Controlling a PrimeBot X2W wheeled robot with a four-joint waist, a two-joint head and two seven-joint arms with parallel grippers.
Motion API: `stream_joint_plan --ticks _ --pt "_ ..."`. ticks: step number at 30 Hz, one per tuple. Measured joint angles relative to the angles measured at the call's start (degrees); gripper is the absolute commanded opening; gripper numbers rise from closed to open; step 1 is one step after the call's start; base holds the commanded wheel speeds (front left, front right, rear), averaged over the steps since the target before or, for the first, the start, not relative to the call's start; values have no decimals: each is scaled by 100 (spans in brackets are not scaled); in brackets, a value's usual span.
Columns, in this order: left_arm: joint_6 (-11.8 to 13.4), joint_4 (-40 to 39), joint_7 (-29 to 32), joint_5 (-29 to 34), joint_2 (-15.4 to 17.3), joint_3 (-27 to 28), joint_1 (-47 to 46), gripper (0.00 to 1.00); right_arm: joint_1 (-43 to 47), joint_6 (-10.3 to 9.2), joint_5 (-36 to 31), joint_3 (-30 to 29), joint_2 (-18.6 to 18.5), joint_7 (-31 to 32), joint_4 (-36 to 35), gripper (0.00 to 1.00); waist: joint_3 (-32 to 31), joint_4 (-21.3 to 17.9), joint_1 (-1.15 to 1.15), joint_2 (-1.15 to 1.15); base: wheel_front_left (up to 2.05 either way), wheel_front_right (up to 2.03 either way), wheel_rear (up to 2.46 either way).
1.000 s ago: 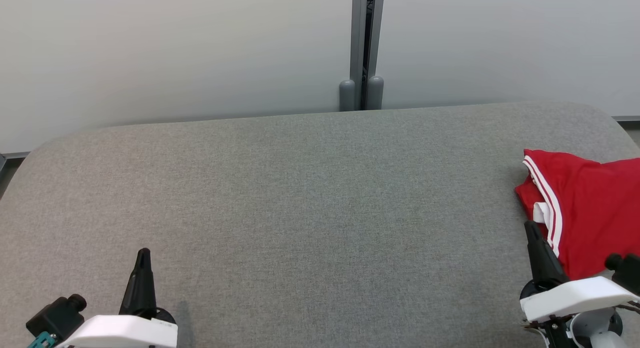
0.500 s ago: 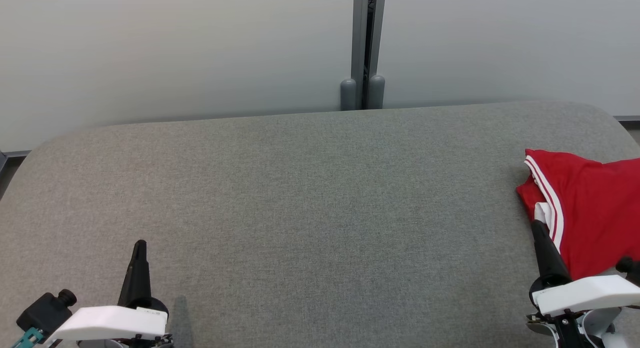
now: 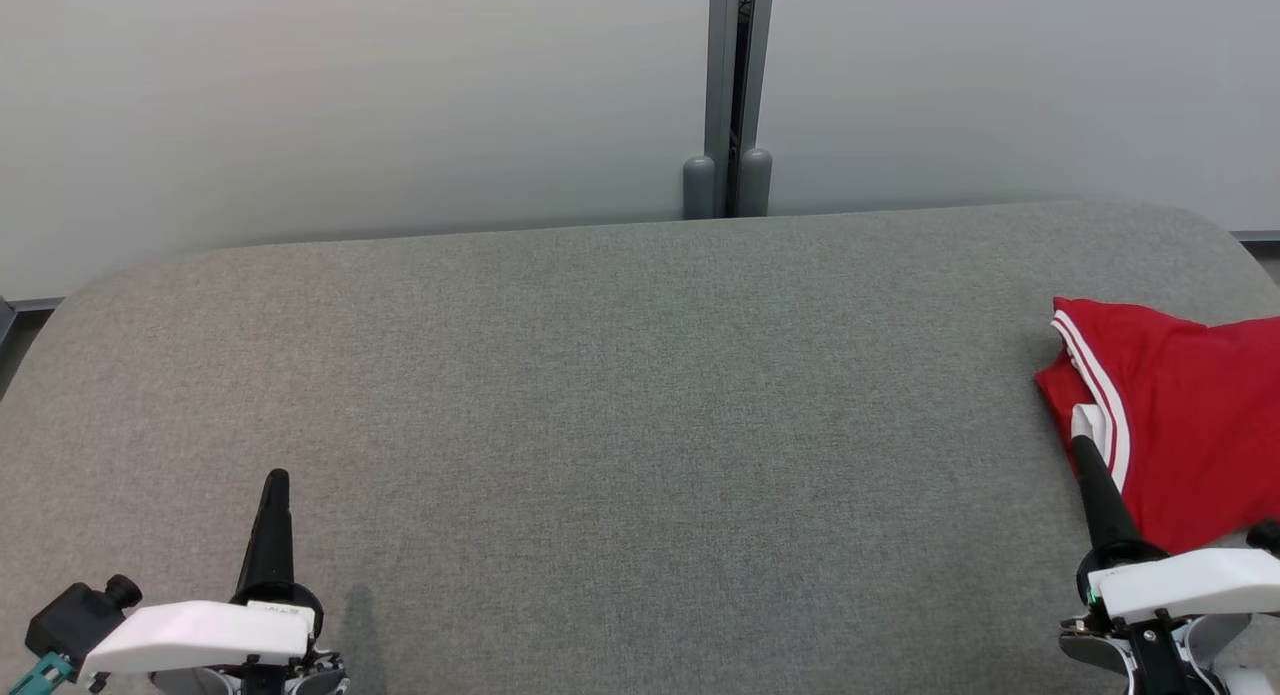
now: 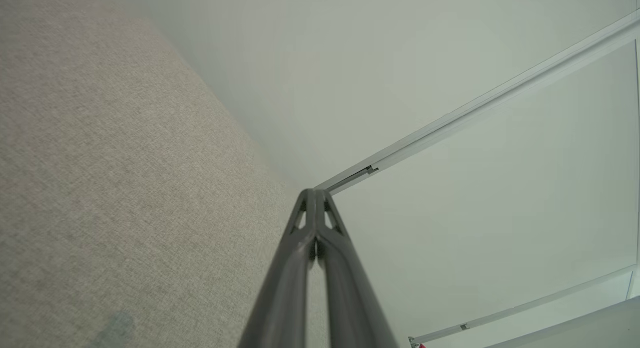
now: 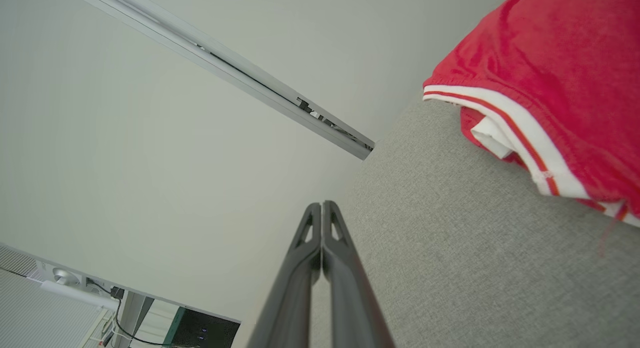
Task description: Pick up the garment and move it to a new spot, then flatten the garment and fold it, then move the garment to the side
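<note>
Grey table (image 3: 640, 425) | garment (image 3: 1190, 415) unmoved | left end effector (image 3: 276, 480), right end effector (image 3: 1081, 447) pressed together, shifted

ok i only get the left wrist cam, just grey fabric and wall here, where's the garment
observer: The red garment lies at the far right edge of the grey surface, across from the left claw.
operator: is the right claw on it
observer: No. The right claw is shut on nothing. In its wrist view the tips sit beside the garment, with bare fabric between.
operator: does it look folded
observer: It looks doubled over, with the white striped trim along its left edge. Its right part runs out of the head view.
</note>
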Motion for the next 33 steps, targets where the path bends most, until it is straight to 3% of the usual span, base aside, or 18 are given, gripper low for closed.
stream_joint_plan --ticks 33 --pt "-103 21 457 -1738 14 120 -201 0 -1 -1 1627 -331 129 463 -94 0 28 38 0 0 0 0 0"
